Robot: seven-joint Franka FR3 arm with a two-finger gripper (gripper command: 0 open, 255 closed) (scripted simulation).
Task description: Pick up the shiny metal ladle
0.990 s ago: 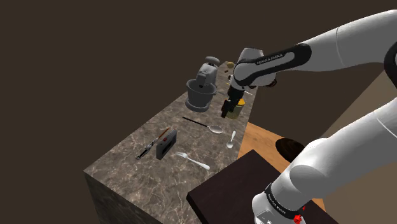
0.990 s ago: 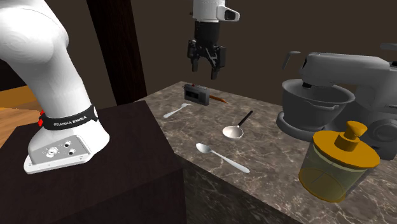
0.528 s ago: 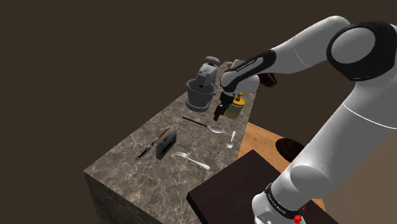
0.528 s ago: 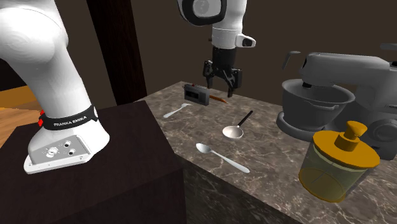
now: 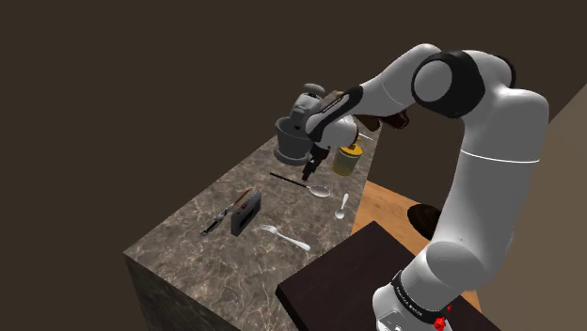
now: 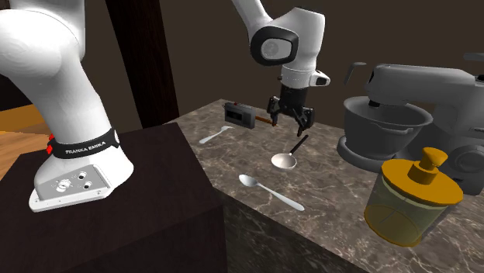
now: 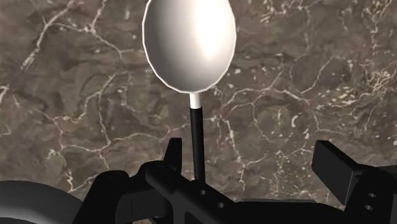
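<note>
The ladle lies flat on the marble counter (image 5: 183, 240). It has a shiny silver bowl (image 6: 284, 160) and a thin black handle (image 5: 290, 179) pointing toward the mixer. My gripper (image 6: 291, 121) hangs open a little above the handle's far end, fingers pointing down; in the shoulder view the gripper (image 5: 309, 172) sits just over the handle. In the wrist view the silver bowl (image 7: 189, 43) lies ahead and the black handle (image 7: 198, 137) runs back between my spread fingers (image 7: 336, 167). Nothing is held.
A grey stand mixer (image 6: 403, 116) stands just beyond the ladle's handle, with an amber lidded jar (image 6: 411, 198) beside it. A spoon (image 6: 267, 190), a second piece of silver cutlery (image 6: 215, 136), a black box (image 6: 240, 114) and a knife (image 5: 224, 214) lie on the counter. The dark stand (image 6: 116, 202) adjoins it.
The gripper has come down and moved toward the mixer, from higher up on my side of the counter to just over the ladle's handle. It stayed open. Nothing on the counter moved.
</note>
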